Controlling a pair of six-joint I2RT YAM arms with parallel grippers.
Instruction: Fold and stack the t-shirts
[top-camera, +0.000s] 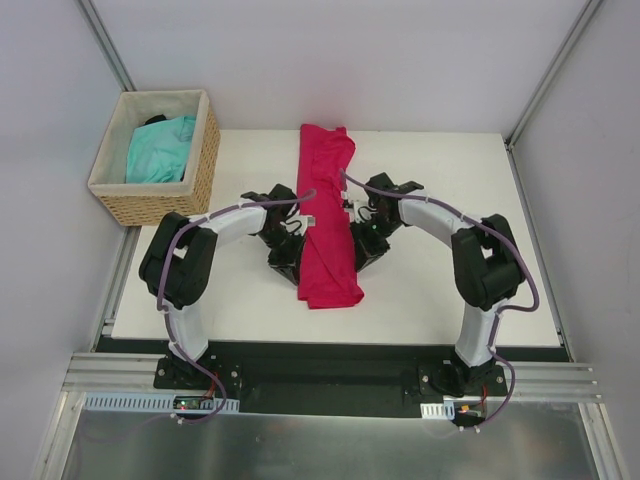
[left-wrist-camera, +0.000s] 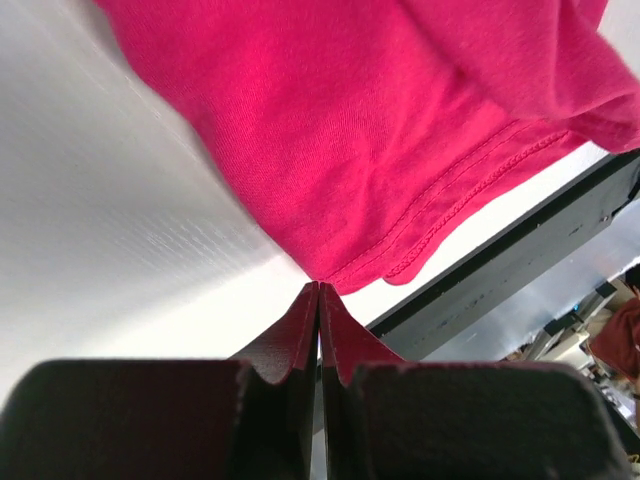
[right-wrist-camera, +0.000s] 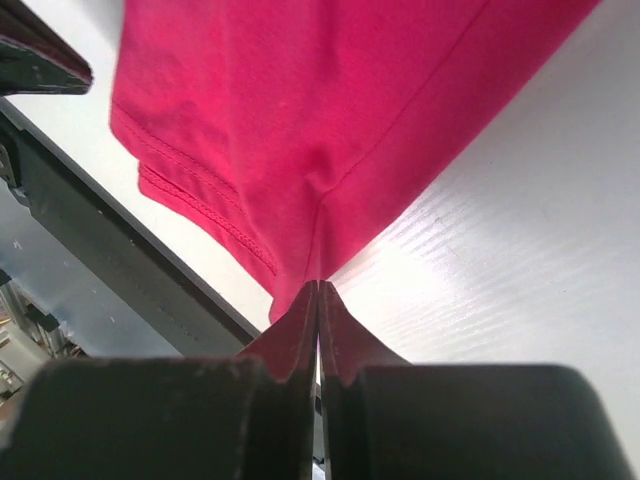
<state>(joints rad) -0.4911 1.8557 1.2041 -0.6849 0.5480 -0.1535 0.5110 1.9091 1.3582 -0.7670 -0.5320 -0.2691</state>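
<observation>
The crimson-pink t-shirt (top-camera: 327, 200) lies as a long narrow strip down the middle of the white table (top-camera: 450, 290). My left gripper (top-camera: 300, 240) is at its left edge and my right gripper (top-camera: 357, 238) at its right edge, close to its near end. In the left wrist view the jaws (left-wrist-camera: 320, 288) are pressed together, and the hemmed fabric (left-wrist-camera: 350, 130) draws to a point at their tips. In the right wrist view the jaws (right-wrist-camera: 318, 285) are likewise shut where the cloth (right-wrist-camera: 320, 100) narrows into them. The turquoise t-shirt (top-camera: 160, 148) sits crumpled in the basket.
The woven wicker basket (top-camera: 160, 208) stands at the table's far left corner. White walls enclose the back and sides. A black rail (left-wrist-camera: 520, 250) runs along the near table edge, also seen as a black rail (right-wrist-camera: 100, 220) in the right wrist view.
</observation>
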